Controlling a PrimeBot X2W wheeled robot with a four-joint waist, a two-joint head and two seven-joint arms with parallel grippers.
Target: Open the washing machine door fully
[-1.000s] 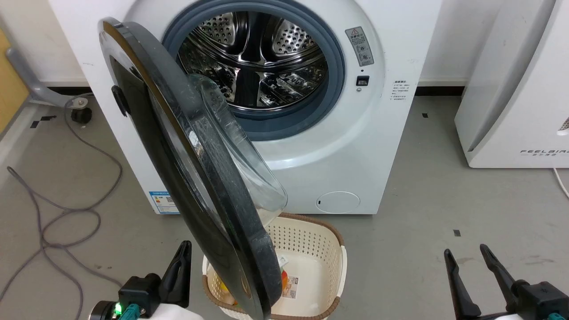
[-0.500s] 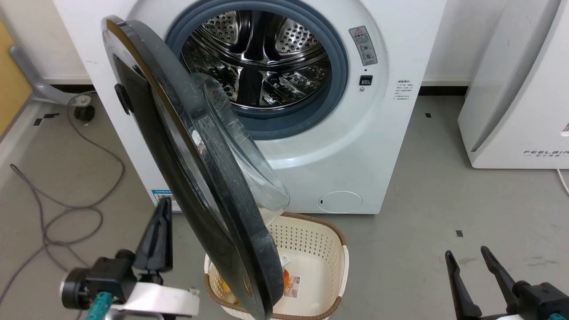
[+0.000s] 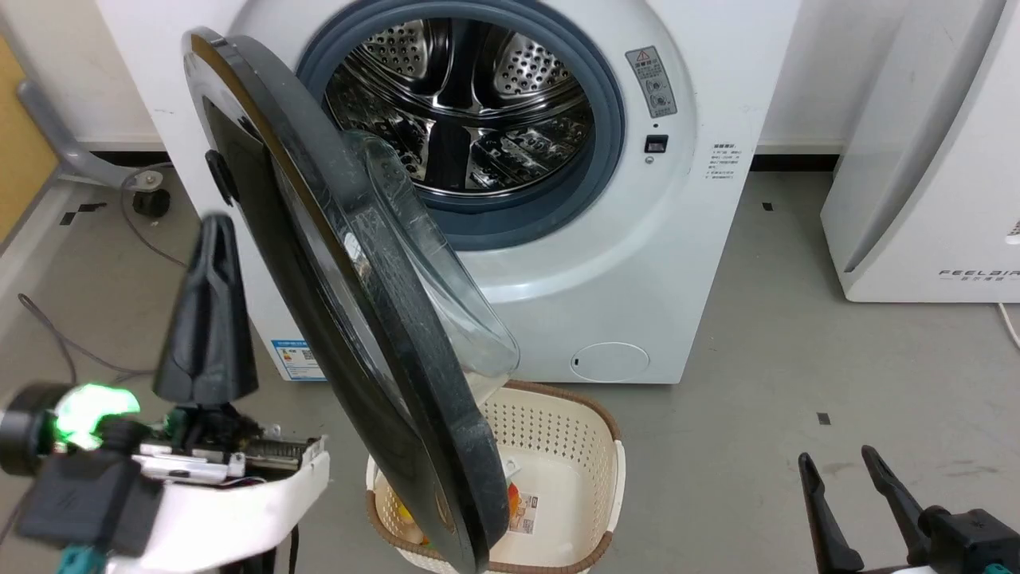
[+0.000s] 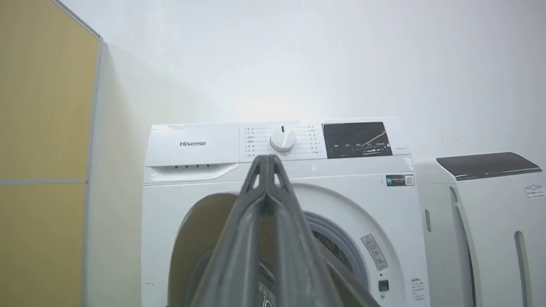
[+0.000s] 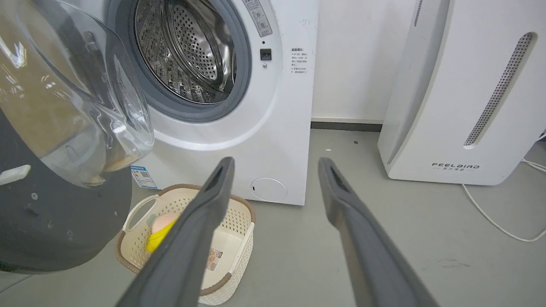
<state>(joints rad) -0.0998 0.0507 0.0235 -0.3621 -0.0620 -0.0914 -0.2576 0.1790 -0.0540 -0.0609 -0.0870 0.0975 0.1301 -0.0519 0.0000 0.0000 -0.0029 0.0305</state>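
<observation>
The washing machine door (image 3: pixel 398 319) stands partly open, swung out from its left hinge, its edge toward me and its glass bowl (image 3: pixel 434 279) facing the steel drum (image 3: pixel 462 104). The white washing machine (image 3: pixel 629 271) stands behind it. My left gripper (image 3: pixel 215 223) is raised left of the door's glossy front, shut on nothing, fingers pointing up. In the left wrist view the shut gripper (image 4: pixel 268 157) points at the machine (image 4: pixel 192 200) from a distance. My right gripper (image 3: pixel 837 458) stands open low on the right, clear of the door (image 5: pixel 51 221).
A cream laundry basket (image 3: pixel 558 430) with items inside sits on the floor under the door's lower edge. The white FEELBIRD appliance (image 3: pixel 924 159) stands to the right. A grey cable (image 3: pixel 48 339) lies on the floor at the left, near a caster (image 3: pixel 149 201).
My left gripper has risen from the bottom edge and shifted left, now level with the door's middle. The door and the right gripper have stayed put.
</observation>
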